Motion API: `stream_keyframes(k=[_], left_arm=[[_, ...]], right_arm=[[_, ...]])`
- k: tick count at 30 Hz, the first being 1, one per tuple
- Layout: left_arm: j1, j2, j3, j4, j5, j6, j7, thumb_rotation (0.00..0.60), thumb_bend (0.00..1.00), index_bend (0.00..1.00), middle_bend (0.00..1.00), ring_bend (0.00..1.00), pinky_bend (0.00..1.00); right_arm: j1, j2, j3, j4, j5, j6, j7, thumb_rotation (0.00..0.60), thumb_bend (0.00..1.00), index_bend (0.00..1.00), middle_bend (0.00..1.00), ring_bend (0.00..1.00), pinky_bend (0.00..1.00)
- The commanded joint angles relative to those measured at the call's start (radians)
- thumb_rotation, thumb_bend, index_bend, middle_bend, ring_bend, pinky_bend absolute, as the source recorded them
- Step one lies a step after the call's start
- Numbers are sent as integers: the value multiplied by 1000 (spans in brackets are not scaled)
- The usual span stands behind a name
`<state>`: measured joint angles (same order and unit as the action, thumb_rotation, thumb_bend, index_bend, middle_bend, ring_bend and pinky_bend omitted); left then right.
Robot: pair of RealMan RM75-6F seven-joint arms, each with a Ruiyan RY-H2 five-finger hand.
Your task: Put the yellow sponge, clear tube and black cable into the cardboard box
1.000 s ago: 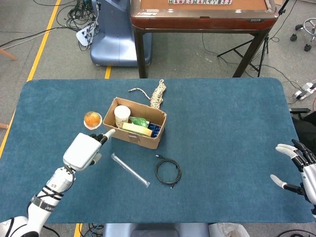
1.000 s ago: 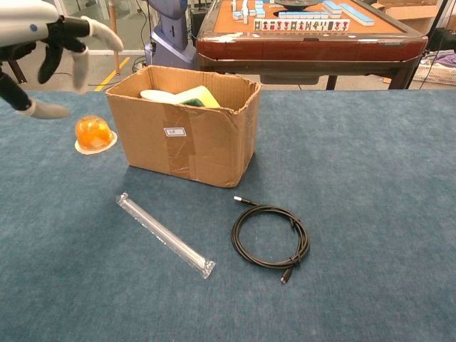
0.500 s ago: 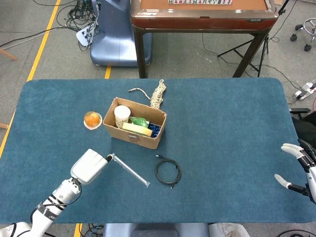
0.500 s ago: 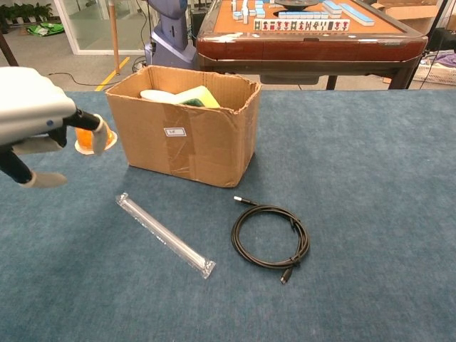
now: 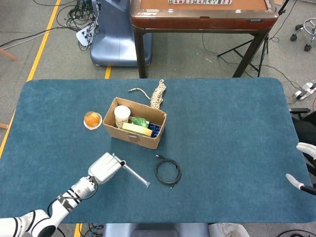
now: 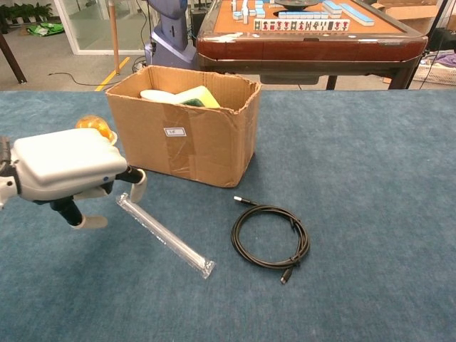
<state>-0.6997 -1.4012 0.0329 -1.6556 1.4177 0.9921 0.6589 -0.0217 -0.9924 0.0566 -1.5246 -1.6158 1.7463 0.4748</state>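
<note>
The cardboard box (image 5: 157,139) (image 6: 206,153) stands left of the table's middle. The yellow sponge (image 5: 137,130) (image 6: 200,95) lies inside it, beside a white cup (image 5: 122,116). In front of the box, the clear tube (image 5: 134,173) (image 6: 167,236) lies diagonally on the cloth. Right of it sits the coiled black cable (image 5: 168,172) (image 6: 271,236). My left hand (image 5: 104,168) (image 6: 65,167) hovers low over the tube's far-left end, fingers spread downward and holding nothing. At the table's right edge, only a few fingers of my right hand (image 5: 304,168) show, spread apart.
An orange ball on a small white dish (image 5: 92,119) (image 6: 94,126) sits left of the box. Behind the box lies a bundle of tan rope (image 5: 157,95). A wooden mahjong table (image 5: 202,12) stands beyond the far edge of the blue table (image 5: 232,128).
My left hand has dropped from beside the box's left corner toward me and rightward, down to the tube's left end. My right hand has slid further off the right edge.
</note>
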Motion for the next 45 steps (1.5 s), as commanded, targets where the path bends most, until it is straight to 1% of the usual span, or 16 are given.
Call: stream_keyframes(k=[1, 6, 10, 16, 23, 38, 45], left_arm=[[-17, -35, -19, 18, -25, -28, 12, 600, 220, 428, 1000, 1000, 1000], [-37, -72, -35, 41, -54, -57, 33, 600, 220, 426, 1000, 1000, 1000], [-50, -91, -46, 59, -97, -83, 58, 600, 220, 426, 1000, 1000, 1000], [-64, -111, -47, 78, -151, -109, 91, 600, 220, 427, 1000, 1000, 1000], [-71, -130, -43, 88, -192, -111, 117, 600, 220, 428, 1000, 1000, 1000], [-87, -168, -21, 118, -218, -119, 129, 600, 220, 462, 1000, 1000, 1000], [-89, -173, -12, 129, -209, -114, 117, 600, 220, 532, 1000, 1000, 1000]], right_arm=[[-6, 5, 5, -1, 7, 7, 10, 600, 129, 270, 250, 86, 189], [-17, 10, 15, 4, 22, 21, 30, 600, 128, 270, 250, 86, 189], [-26, 14, 25, 7, 33, 32, 52, 600, 128, 270, 250, 87, 189], [-36, 16, 36, 13, 43, 46, 74, 600, 129, 270, 250, 86, 189], [-42, 18, 43, 16, 48, 50, 87, 600, 129, 270, 250, 86, 189], [-51, 20, 52, 20, 46, 55, 101, 600, 129, 270, 250, 86, 189], [-52, 20, 55, 24, 47, 53, 107, 600, 128, 270, 250, 87, 189]])
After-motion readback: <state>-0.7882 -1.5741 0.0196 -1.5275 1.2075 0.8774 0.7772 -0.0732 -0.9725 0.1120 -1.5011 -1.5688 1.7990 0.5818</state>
